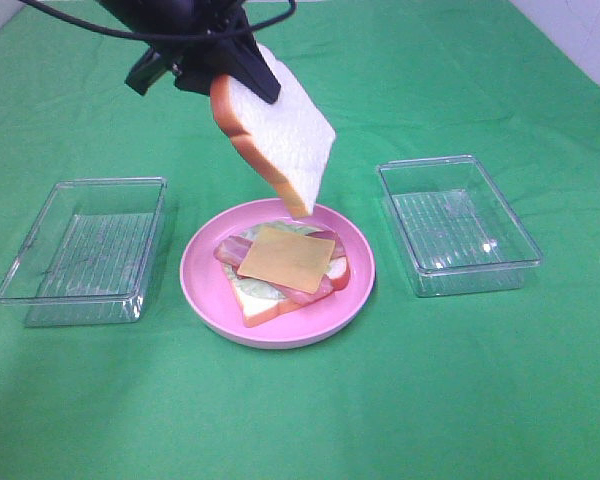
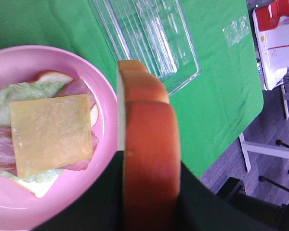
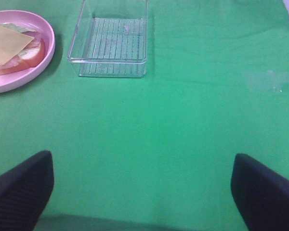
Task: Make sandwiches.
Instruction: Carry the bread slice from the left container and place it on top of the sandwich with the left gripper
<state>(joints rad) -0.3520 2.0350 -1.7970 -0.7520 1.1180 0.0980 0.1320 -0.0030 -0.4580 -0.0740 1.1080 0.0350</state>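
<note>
On one pink plate point(image 1: 205, 290) — one cheese slice point(image 1: 285, 258), left pincer point(image 1: 230, 70) clamped on one bread slice point(image 1: 280, 130), right pincer point(image 3: 143, 192) apart, two trays point(image 1: 80, 250).

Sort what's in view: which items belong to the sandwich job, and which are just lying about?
Job:
- top bread, held by left pincer
- cheese
- bacon
- lettuce
- bottom bread
- plate, bearing the stack

Lying about:
- left tray
- right tray
- right pincer, open over bare cloth

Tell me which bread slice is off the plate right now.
The top bread slice, held tilted in the left gripper above the pink plate. The other slice lies flat under lettuce, bacon and cheese.
</note>
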